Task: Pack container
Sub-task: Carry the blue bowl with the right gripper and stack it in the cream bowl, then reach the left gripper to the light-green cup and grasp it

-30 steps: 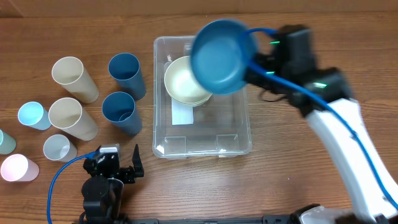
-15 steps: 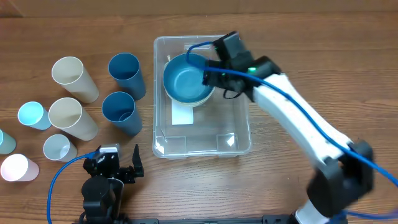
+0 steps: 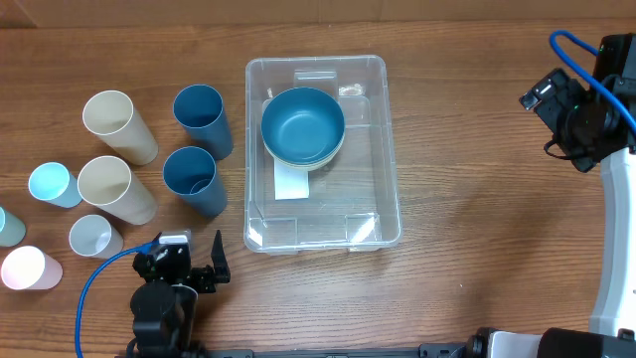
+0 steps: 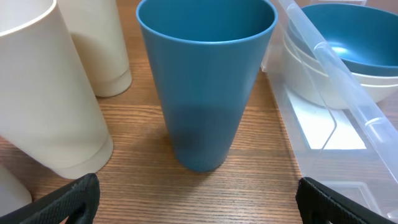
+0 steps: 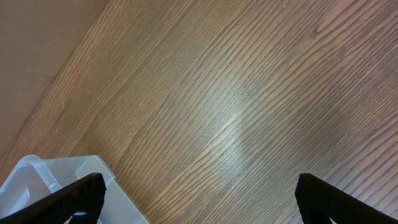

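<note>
The clear container [image 3: 392,189] stands mid-table with a white label on its floor. In its far half a blue bowl [image 3: 302,123] rests nested in a white bowl [image 3: 320,160]. My right gripper [image 3: 549,119] hangs open and empty well to the right of the container. In its wrist view [image 5: 199,200] only bare wood and a container corner [image 5: 37,180] show. My left gripper [image 3: 191,268] stands open near the front edge, left of the container. Its wrist view [image 4: 199,200] faces a blue cup [image 4: 205,81], with the container's rim [image 4: 348,74] and both bowls at the right.
Left of the container stand two blue cups [image 3: 202,119] [image 3: 192,180] and two cream cups [image 3: 117,124] [image 3: 114,189]. Small cups sit at the far left: light blue [image 3: 52,184], white [image 3: 92,236], pink [image 3: 22,268].
My right gripper set the blue bowl into the white bowl inside the container, opened, and pulled away to the right. The left arm has stayed still.
</note>
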Action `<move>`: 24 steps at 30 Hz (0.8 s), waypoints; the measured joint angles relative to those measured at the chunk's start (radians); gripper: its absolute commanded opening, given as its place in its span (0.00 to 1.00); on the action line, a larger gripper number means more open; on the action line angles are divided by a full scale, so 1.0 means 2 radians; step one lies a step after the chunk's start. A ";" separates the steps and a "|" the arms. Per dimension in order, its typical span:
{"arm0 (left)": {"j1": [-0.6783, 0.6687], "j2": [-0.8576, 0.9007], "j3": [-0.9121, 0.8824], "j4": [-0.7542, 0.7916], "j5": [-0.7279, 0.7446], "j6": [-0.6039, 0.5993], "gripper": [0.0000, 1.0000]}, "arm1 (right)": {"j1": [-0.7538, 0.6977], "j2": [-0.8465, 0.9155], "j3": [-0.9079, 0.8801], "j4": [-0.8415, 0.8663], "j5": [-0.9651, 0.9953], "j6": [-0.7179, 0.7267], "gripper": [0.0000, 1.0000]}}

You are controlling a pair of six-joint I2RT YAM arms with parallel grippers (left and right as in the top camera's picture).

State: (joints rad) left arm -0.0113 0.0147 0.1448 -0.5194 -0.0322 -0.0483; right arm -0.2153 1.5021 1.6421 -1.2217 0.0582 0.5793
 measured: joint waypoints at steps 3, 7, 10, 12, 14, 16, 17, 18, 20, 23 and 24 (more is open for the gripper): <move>0.000 0.000 -0.001 0.021 0.029 -0.007 1.00 | 0.000 0.000 0.000 -0.001 -0.003 0.000 1.00; 0.000 0.000 -0.001 0.004 0.130 -0.052 1.00 | 0.000 0.000 0.000 -0.001 -0.003 0.000 1.00; 0.000 0.000 0.006 -0.019 0.157 -0.079 1.00 | 0.000 0.000 0.000 -0.001 -0.004 0.000 1.00; 0.000 0.001 0.029 -0.031 0.166 -0.095 1.00 | 0.000 0.000 0.000 -0.001 -0.003 0.000 1.00; 0.000 0.021 0.128 -0.051 0.150 -0.120 1.00 | 0.000 0.000 0.000 -0.001 -0.004 0.000 1.00; 0.000 0.058 0.203 -0.090 0.117 -0.127 1.00 | 0.000 0.000 0.000 -0.001 -0.004 0.000 1.00; 0.000 0.074 0.223 -0.090 0.108 -0.130 1.00 | 0.000 0.000 0.000 -0.001 -0.004 0.000 1.00; 0.000 0.118 0.279 -0.122 0.069 -0.133 1.00 | 0.000 0.000 0.000 -0.001 -0.003 0.000 1.00; 0.000 0.197 0.364 -0.170 0.001 -0.134 1.00 | 0.000 0.000 0.000 -0.001 -0.004 0.000 1.00; 0.000 0.342 0.507 -0.214 -0.138 -0.134 1.00 | 0.000 0.000 -0.001 -0.001 -0.005 0.000 1.00; 0.000 0.375 0.541 -0.218 -0.171 -0.133 1.00 | 0.000 0.000 -0.001 -0.001 -0.005 0.000 1.00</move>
State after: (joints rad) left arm -0.0105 0.7654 1.2266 -0.9562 -0.3733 -0.3149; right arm -0.2153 1.5021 1.6398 -1.2236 0.0490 0.5797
